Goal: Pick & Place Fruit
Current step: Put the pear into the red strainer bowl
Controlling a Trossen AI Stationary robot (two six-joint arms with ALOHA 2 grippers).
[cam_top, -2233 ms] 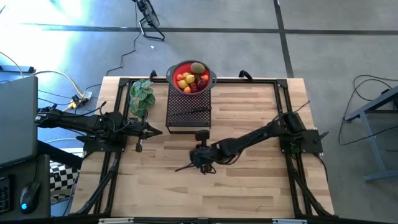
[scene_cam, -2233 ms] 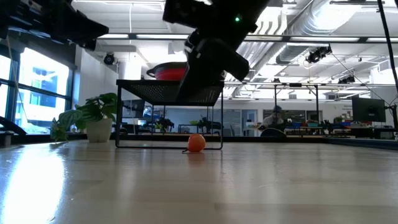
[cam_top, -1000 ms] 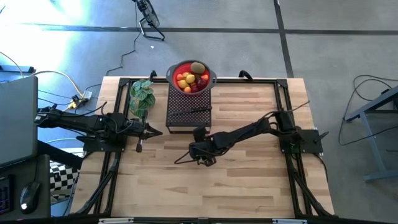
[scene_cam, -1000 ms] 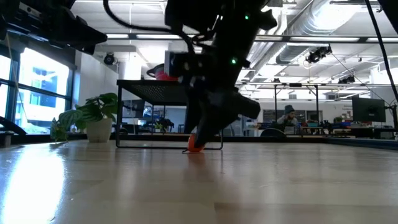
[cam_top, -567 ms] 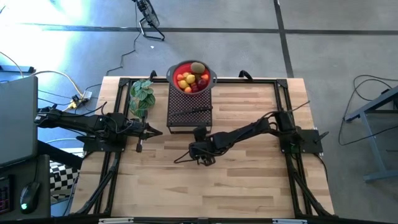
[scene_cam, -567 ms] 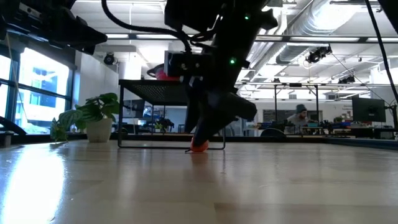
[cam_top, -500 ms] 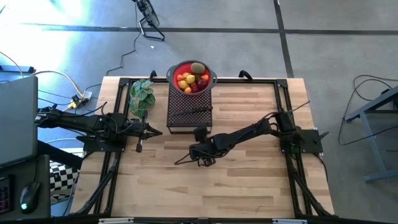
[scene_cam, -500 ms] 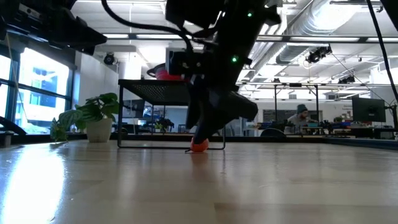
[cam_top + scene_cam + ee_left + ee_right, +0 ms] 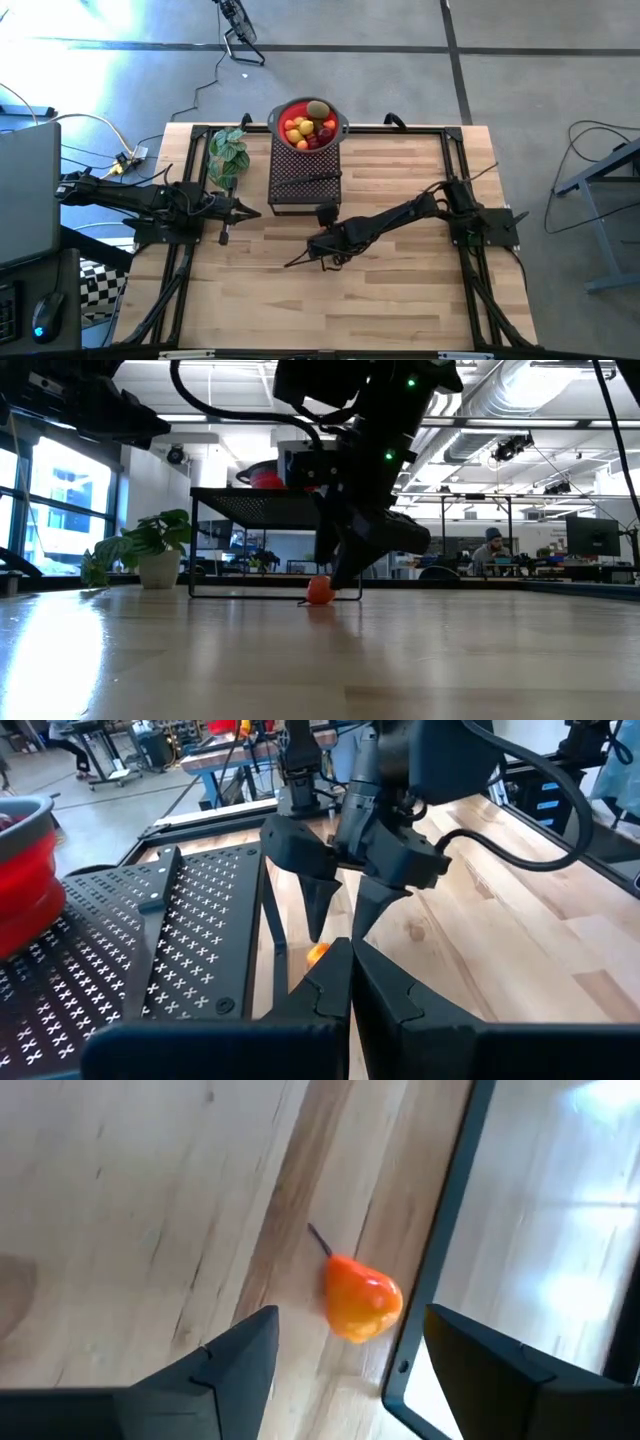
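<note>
A small orange fruit [image 9: 362, 1297] with a dark stem lies on the wooden table, beside the base bar [image 9: 440, 1230] of a black perforated rack [image 9: 300, 165]. My right gripper [image 9: 350, 1355] slants down over it, open. One finger stands on each side of the fruit [image 9: 317, 952], and neither touches it. Several more fruits [image 9: 308, 125] lie in a red bowl [image 9: 340, 126] on the rack's far end. My left gripper [image 9: 255, 211] waits shut at the table's left, pointing at the rack.
A black-handled knife [image 9: 305, 180] lies on the rack. A potted green plant [image 9: 228, 150] stands left of it. The rack's legs and base bar stand close behind the orange fruit [image 9: 320, 591]. Bare wood stretches toward the near edge and the right.
My right gripper, low over the orange fruit, has tipped and swung a little toward the table's right. It has opened. In the low view the fruit now shows just in front of the fingers.
</note>
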